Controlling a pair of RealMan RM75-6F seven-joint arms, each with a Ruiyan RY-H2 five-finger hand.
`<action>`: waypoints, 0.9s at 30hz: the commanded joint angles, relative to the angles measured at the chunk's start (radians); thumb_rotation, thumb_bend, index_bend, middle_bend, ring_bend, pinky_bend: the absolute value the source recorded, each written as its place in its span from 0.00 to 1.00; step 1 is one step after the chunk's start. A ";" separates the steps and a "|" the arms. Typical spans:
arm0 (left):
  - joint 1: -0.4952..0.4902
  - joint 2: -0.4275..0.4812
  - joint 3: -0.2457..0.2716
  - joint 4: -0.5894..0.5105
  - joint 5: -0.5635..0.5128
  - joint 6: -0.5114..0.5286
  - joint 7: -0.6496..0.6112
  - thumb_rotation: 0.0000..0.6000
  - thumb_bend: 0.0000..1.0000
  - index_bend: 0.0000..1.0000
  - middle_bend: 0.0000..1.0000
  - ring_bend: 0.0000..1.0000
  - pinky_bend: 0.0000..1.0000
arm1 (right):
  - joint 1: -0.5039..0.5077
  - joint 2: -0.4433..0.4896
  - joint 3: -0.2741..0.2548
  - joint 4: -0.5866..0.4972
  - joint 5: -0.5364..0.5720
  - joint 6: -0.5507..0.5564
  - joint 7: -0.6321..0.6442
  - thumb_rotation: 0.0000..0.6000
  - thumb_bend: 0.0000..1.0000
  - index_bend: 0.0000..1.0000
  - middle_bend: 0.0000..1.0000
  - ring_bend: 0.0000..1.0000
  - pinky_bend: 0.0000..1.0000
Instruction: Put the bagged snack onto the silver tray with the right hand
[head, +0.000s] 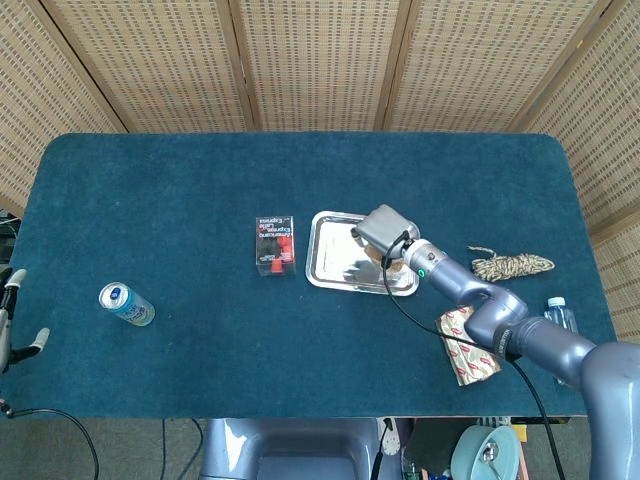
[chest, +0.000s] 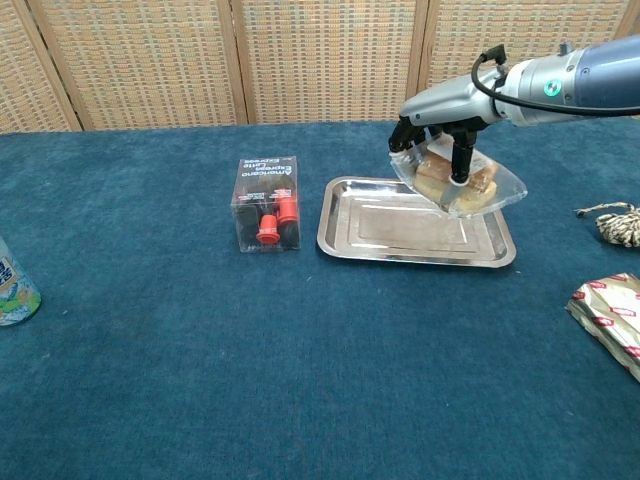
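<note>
Carry step, nearly at placement: right hand (chest: 437, 118) grasps the bagged snack (chest: 457, 183) from above, holding it in the air over the right half of the silver tray (chest: 352, 240), not resting on it. Next move likely calls for lowering onto the tray floor, then releasing. Left hand (head: 8, 320) sits at the table's left edge, fingers apart, holding nothing.

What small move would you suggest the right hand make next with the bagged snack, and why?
Probably lower it. The right hand holds the bagged snack over the right part of the silver tray, seemingly not resting on it. A short descent before releasing should set it inside the rim.
</note>
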 joint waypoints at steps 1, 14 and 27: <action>-0.003 -0.001 -0.001 0.014 -0.005 -0.007 -0.016 1.00 0.32 0.00 0.00 0.00 0.00 | 0.027 -0.035 -0.020 0.050 -0.023 -0.011 0.043 1.00 0.19 0.61 0.66 0.54 0.70; -0.011 -0.010 0.003 0.069 -0.006 -0.034 -0.077 1.00 0.32 0.00 0.00 0.00 0.00 | 0.079 -0.106 -0.073 0.169 -0.065 -0.009 0.157 1.00 0.19 0.61 0.66 0.54 0.70; -0.010 -0.014 0.007 0.092 -0.008 -0.035 -0.104 1.00 0.31 0.00 0.00 0.00 0.00 | 0.085 -0.117 -0.114 0.210 -0.079 0.021 0.226 1.00 0.15 0.30 0.24 0.22 0.44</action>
